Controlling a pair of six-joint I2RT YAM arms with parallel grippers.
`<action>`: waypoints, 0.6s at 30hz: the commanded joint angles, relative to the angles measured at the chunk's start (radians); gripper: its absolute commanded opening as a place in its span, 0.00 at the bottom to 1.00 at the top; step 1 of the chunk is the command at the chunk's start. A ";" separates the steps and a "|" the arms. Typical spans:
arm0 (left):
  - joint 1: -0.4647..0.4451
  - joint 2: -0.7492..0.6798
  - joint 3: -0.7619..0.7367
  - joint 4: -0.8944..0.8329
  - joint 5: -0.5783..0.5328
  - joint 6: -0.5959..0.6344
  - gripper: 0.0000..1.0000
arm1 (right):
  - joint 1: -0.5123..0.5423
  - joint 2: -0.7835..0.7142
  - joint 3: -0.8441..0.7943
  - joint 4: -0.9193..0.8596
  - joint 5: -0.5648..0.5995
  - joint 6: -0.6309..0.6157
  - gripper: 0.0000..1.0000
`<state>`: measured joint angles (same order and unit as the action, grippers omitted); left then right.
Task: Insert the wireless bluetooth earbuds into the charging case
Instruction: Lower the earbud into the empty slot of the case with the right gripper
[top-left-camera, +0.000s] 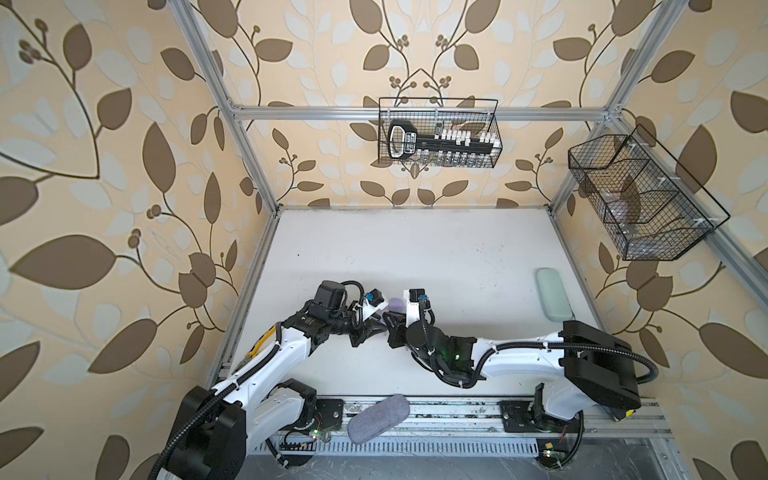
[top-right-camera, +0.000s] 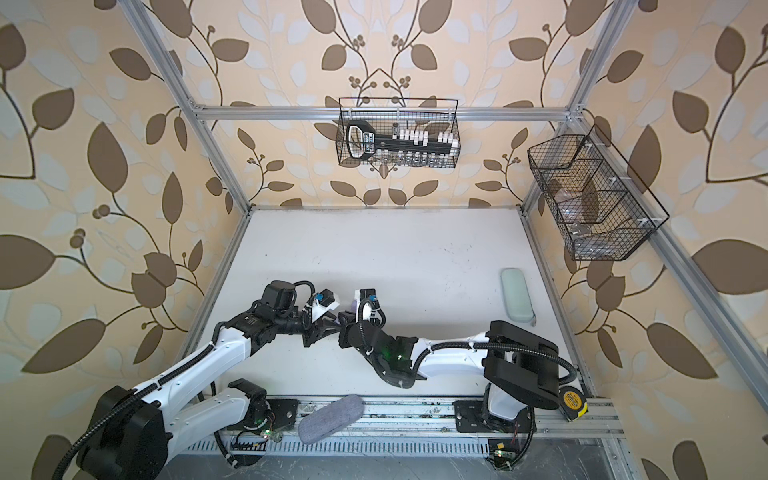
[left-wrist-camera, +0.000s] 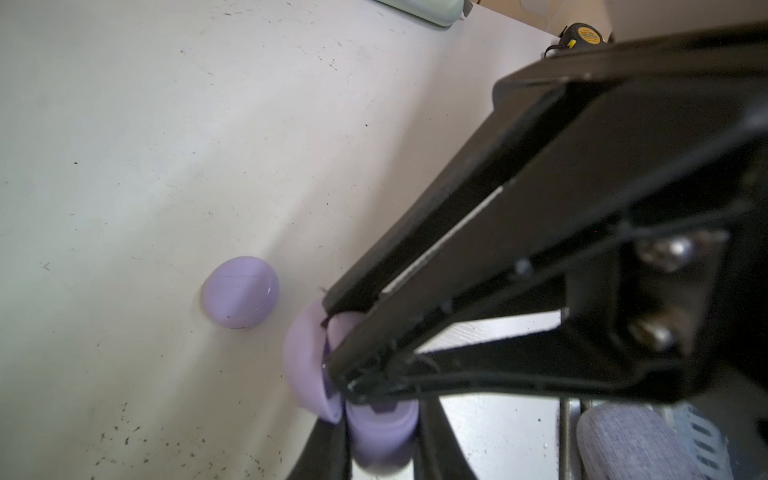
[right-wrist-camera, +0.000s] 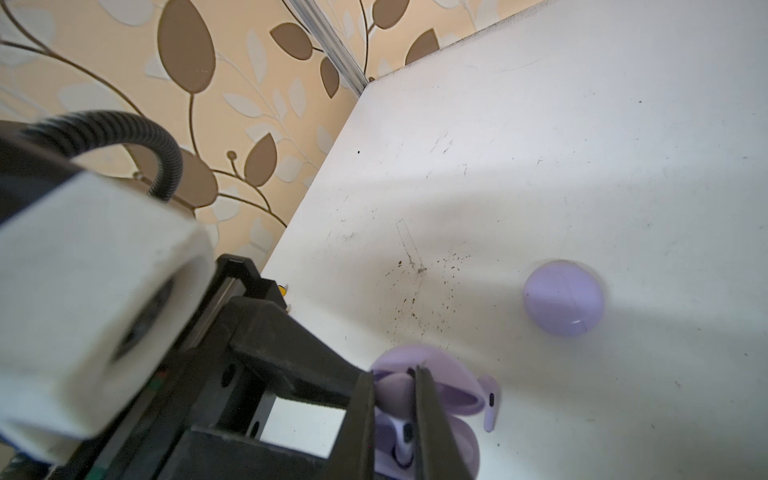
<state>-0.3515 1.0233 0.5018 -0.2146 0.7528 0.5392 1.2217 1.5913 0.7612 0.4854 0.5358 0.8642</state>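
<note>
While your left gripper (left-wrist-camera: 332, 336) clamps the open case (left-wrist-camera: 303, 361) by its edge mid-table, you look to be seating an earbud (right-wrist-camera: 405, 436). The right gripper (right-wrist-camera: 392, 374) is pinched on it over the case. Next, press straight down until it seats, then let go. A second earbud (right-wrist-camera: 491, 405) leans at the rim.

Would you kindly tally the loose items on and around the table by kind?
Round lavender cases: 2
Earbuds in view: 2
Glasses cases: 2
Tape measure: 1
Total: 7
</note>
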 joint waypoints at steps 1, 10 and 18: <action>0.005 -0.005 0.044 0.032 0.048 -0.002 0.00 | 0.001 0.025 -0.022 0.011 0.006 0.010 0.13; 0.006 -0.002 0.045 0.032 0.049 -0.004 0.00 | 0.017 0.015 -0.017 0.013 -0.006 0.012 0.13; 0.008 -0.003 0.043 0.032 0.049 -0.003 0.00 | 0.036 0.010 -0.034 0.012 -0.002 0.026 0.14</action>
<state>-0.3462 1.0241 0.5022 -0.2199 0.7593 0.5381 1.2381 1.6016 0.7555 0.5003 0.5426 0.8719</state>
